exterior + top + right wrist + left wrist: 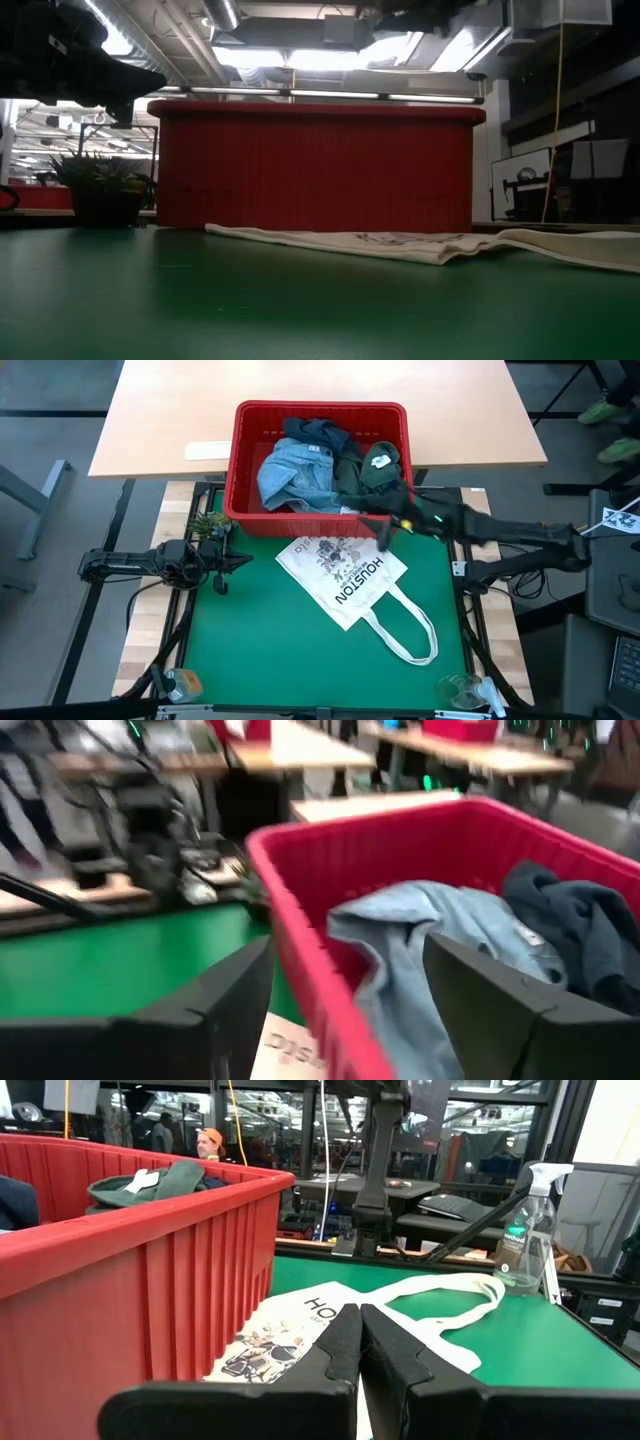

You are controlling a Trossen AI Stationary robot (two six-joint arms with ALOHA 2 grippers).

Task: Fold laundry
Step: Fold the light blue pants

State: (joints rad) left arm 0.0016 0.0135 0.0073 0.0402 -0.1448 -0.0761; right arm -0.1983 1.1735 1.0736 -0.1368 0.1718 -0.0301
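1. The red plastic slotted basket [322, 468] is sitting at the twelve o'clock edge of the green mat [300, 650] in the high view, with all the laundry inside it.
2. The light blue denim garment [298, 472] is lying in the basket's nine o'clock half, showing a small white label whose writing cannot be read.
3. The navy blue garment [318, 430] is bunching at the basket's twelve o'clock wall, touching the denim.
4. The dark olive green garment [372, 468] is filling the three o'clock half, carrying a white tag [379, 461] too small to read.
5. The white tote bag [345, 573] is lying flat on the mat just beside the basket's six o'clock wall, reading "HOUSTON" in dark capitals beside a dark printed drawing, its long handles [412, 635] trailing toward five o'clock.
6. The right gripper [385, 520] is hanging over the basket's five o'clock corner, its fingers [215, 1010] standing wide apart and gripping nothing.
7. The left gripper [243, 561] is waiting at nine o'clock on the mat, fingertips pressed together and empty.
8. A clear spray bottle [521, 1230] is standing at the mat's edge in the left wrist view, its label reading "method".
9. A small potted plant [210, 523] is standing beside the basket's seven o'clock corner.
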